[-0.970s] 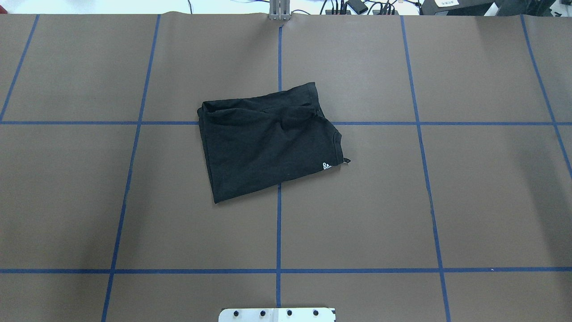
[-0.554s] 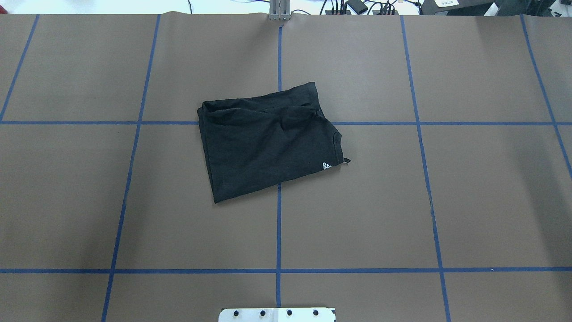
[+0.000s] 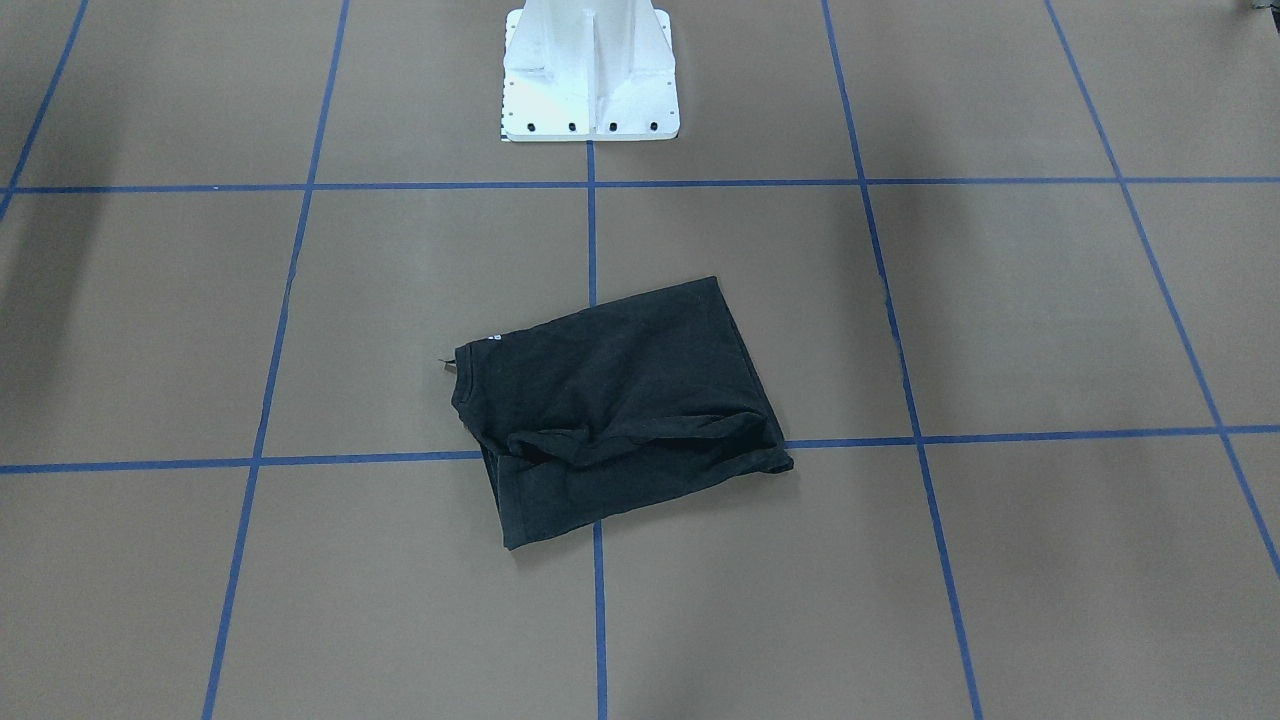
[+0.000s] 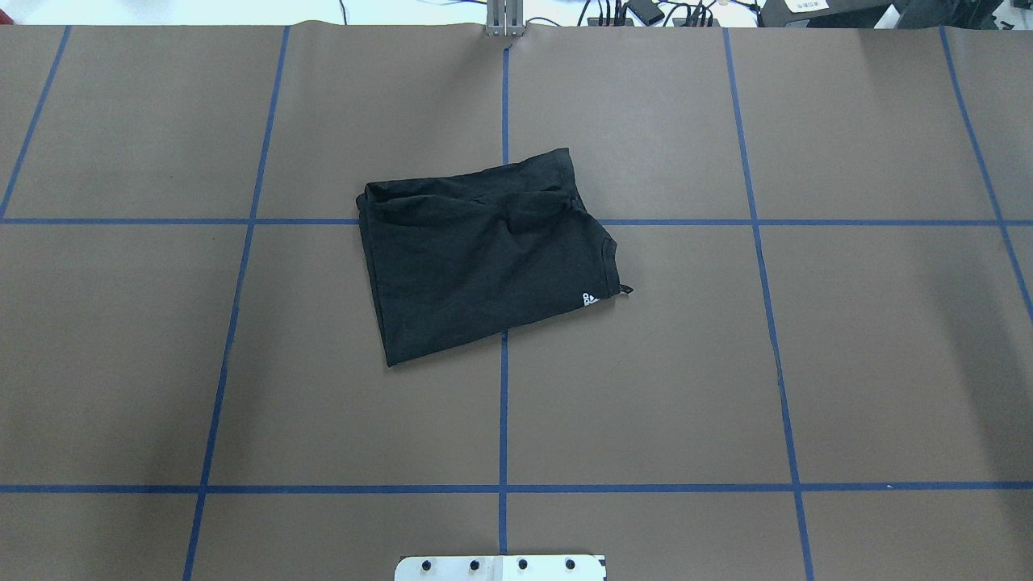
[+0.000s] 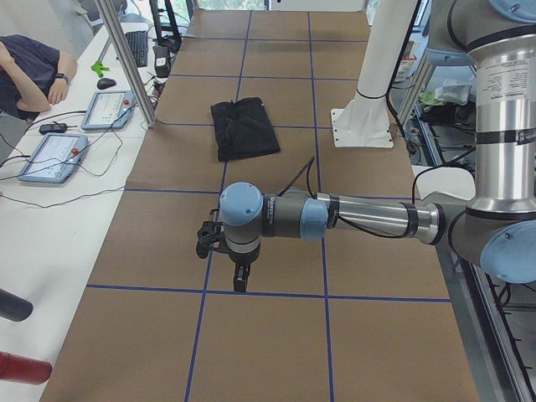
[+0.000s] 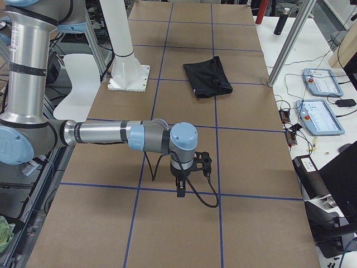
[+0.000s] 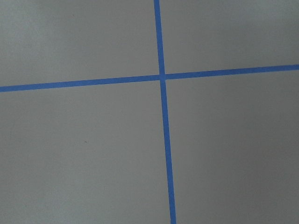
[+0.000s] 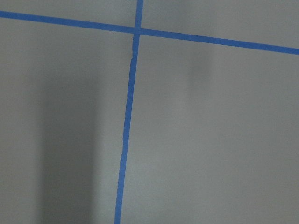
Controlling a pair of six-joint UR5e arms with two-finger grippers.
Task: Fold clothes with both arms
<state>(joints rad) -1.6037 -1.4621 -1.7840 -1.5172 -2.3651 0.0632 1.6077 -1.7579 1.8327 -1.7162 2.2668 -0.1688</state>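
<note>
The clothes, one black T-shirt [image 4: 484, 258], lie folded into a skewed rectangle at the middle of the brown table [image 4: 807, 363], with a small white logo at one corner. The same T-shirt [image 3: 620, 410] shows rumpled folds along its near edge in the front-facing view. My left gripper [image 5: 240, 280] hangs far from the T-shirt [image 5: 243, 127], over a blue tape line. My right gripper [image 6: 179, 190] likewise hangs well away from the T-shirt [image 6: 207, 76]. I cannot tell whether either gripper is open or shut. Both wrist views show only bare table and tape.
The white pedestal base [image 3: 590, 75] stands at the robot's edge of the table. A side bench holds two teach pendants [image 5: 52, 157] and cables, and a person's arm [image 5: 29, 71] rests there. Bottles [image 6: 279, 25] stand on the bench at the far end.
</note>
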